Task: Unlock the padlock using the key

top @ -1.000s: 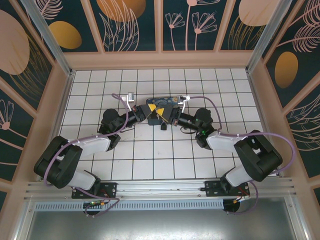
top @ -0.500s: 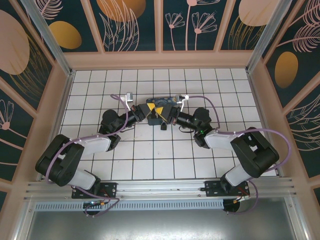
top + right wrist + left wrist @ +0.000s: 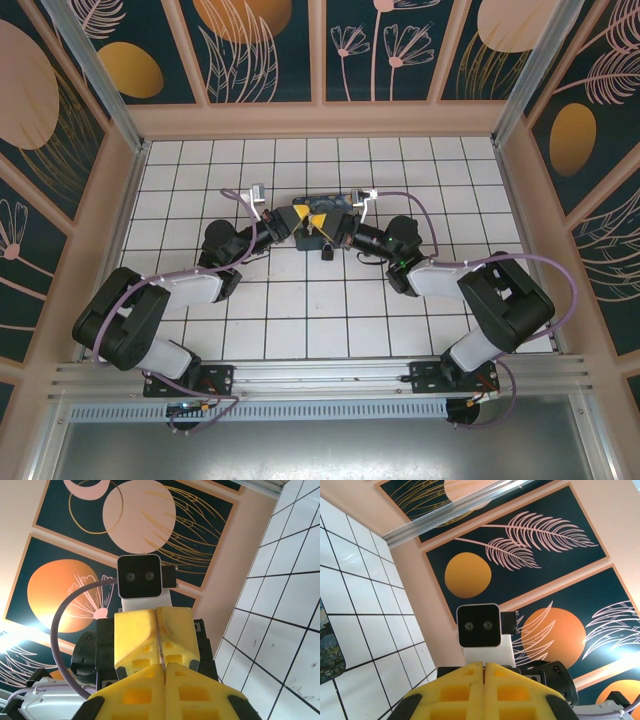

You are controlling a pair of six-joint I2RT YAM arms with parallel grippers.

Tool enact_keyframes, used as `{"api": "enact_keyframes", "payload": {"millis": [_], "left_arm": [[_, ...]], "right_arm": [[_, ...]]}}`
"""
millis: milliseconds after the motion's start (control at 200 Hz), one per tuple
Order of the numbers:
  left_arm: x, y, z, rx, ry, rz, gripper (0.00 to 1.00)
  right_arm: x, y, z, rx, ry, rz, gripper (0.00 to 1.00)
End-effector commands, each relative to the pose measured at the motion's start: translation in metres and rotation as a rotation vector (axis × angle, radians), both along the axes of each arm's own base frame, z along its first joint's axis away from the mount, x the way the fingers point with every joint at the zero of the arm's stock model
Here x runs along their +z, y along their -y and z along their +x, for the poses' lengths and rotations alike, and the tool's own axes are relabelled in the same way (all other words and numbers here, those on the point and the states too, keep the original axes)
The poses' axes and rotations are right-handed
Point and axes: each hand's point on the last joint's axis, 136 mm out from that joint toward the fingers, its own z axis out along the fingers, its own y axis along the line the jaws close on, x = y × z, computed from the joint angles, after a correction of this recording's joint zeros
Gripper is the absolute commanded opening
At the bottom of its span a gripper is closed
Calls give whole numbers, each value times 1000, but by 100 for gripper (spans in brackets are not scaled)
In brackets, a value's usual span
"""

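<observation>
My left gripper (image 3: 298,219) and right gripper (image 3: 322,222) meet tip to tip at mid-table, each barring the other's way. At twelve o'clock the blue box (image 3: 322,203) stands just behind them, and at six the padlock (image 3: 326,251) lies close. My own arms block four and eight. The tiled floor (image 3: 300,320) lies open farther out at six and from ten to two, up to the back wall (image 3: 320,120).

A robot-lab test cell: aluminium frame (image 3: 320,375), painted wall panels (image 3: 265,50), white tiled floor (image 3: 300,320).
</observation>
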Motion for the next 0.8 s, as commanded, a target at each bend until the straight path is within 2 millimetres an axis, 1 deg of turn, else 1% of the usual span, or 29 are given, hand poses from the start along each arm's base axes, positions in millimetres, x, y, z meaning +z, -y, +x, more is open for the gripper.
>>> {"api": "enact_keyframes", "payload": {"millis": [0,35,100,230,335,385,445,535,571,576,631,681,711,796], "left_arm": [[-5,7,-10,-43,-4,-2,0],[-8,6,-10,-39,-12,1,1],[-11,5,-8,-25,-17,20,18],[-19,2,1,9,-26,109,41],[-27,-1,10,39,-28,241,46],[-30,-4,14,59,-28,313,51],[-33,-9,17,90,-18,384,54],[-39,-17,21,133,-13,481,65],[-46,-21,23,149,-26,533,66],[-47,-22,24,151,-28,539,66],[-61,-27,25,168,-51,622,67],[-75,-28,22,174,-75,693,67],[-84,-25,18,181,-83,746,68],[-109,-4,-2,170,-80,917,71]], "right_arm": [[28,-4,-6,11,93,62,0],[26,-3,-6,6,88,55,0],[19,-1,-5,-6,72,34,0],[2,4,-6,-7,32,-14,0],[-14,13,-6,-24,-5,-71,0],[-25,21,-4,-52,-32,-113,0],[-36,32,-2,-83,-51,-155,0],[-46,45,0,-117,-63,-216,0],[-48,47,-3,-115,-65,-234,0],[-49,54,2,-136,-68,-238,0],[-53,64,5,-156,-80,-261,0],[-58,74,7,-179,-89,-289,0],[-61,81,8,-193,-93,-313,0],[-63,99,10,-238,-89,-375,0]]}}
